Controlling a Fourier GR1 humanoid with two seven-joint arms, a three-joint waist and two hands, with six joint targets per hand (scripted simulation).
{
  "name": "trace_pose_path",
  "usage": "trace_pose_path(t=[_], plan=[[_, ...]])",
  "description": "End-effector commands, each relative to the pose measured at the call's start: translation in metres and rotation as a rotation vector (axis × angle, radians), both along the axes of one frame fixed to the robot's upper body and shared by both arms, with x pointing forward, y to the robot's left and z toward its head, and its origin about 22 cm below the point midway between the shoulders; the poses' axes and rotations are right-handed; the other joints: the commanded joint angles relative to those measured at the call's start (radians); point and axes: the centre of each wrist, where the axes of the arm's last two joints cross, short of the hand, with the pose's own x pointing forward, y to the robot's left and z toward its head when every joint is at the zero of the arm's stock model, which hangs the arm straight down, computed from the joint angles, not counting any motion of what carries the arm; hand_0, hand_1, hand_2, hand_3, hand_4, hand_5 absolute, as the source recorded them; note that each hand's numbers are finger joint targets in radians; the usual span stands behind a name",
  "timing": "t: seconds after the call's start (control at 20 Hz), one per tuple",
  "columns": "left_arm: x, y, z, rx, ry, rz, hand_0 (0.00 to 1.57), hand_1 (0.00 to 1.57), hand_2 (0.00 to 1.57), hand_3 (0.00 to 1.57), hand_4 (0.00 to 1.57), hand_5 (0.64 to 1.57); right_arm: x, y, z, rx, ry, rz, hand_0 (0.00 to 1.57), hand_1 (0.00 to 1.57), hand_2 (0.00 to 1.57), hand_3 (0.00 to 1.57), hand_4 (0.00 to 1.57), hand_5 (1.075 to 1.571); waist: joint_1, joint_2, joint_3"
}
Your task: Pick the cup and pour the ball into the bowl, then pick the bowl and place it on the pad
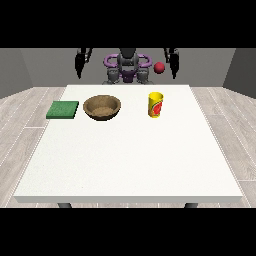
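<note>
One ball [159, 68] floats beside raised hand [173, 61].

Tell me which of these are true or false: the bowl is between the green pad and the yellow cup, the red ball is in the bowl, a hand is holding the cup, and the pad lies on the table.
1. The bowl sits between the green pad and the yellow cup. True.
2. The red ball is in the bowl. False: it shows above the cup, near the hand at the view's right.
3. A hand holds the cup. False: both hands, including the hand at the view's left, are up by the table's far edge.
4. The pad lies on the table. True.
</note>
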Motion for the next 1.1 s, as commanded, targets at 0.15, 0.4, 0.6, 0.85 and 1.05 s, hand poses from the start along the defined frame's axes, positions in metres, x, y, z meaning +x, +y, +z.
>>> trace_pose_path(t=[0.15,0.4,0.6,0.85,1.05], plan=[[0.003,0.004,0.029,0.025,-0.033,-0.015,0.00,0.00,0.00,0.00,0.00,1.524,0.001,-0.009,0.025,-0.033,-0.012,-0.001,0.00,0.00,0.00,0.00,0.00,1.568,-0.007,-0.227,0.0094],[-0.023,-0.052,0.021,-0.303,-0.052,-0.099,0.00,0.00,0.00,0.00,0.00,1.530,-0.009,-0.015,0.007,0.183,-0.019,-0.086,0.00,0.00,0.00,0.00,0.00,1.568,0.046,-0.268,0.0127],[-0.034,-0.029,0.017,-0.265,-0.163,-0.080,0.00,0.00,0.00,0.00,0.00,1.511,-0.003,-0.023,0.039,0.180,-0.118,-0.079,0.00,0.00,0.00,0.00,0.00,1.567,0.032,-0.143,0.0120],[0.002,-0.047,0.055,-0.147,-0.274,-0.067,0.00,0.00,0.00,0.00,0.00,1.453,0.014,-0.001,0.038,0.156,-0.174,-0.005,0.00,0.00,0.00,0.00,0.00,1.566,0.016,-0.030,0.0124],[0.026,-0.037,0.047,-0.125,-0.358,-0.053,0.00,0.00,0.00,0.00,0.00,1.376,0.025,0.001,0.039,0.171,-0.250,0.049,0.00,0.00,0.00,0.00,0.00,1.563,-0.021,0.094,0.0122]])
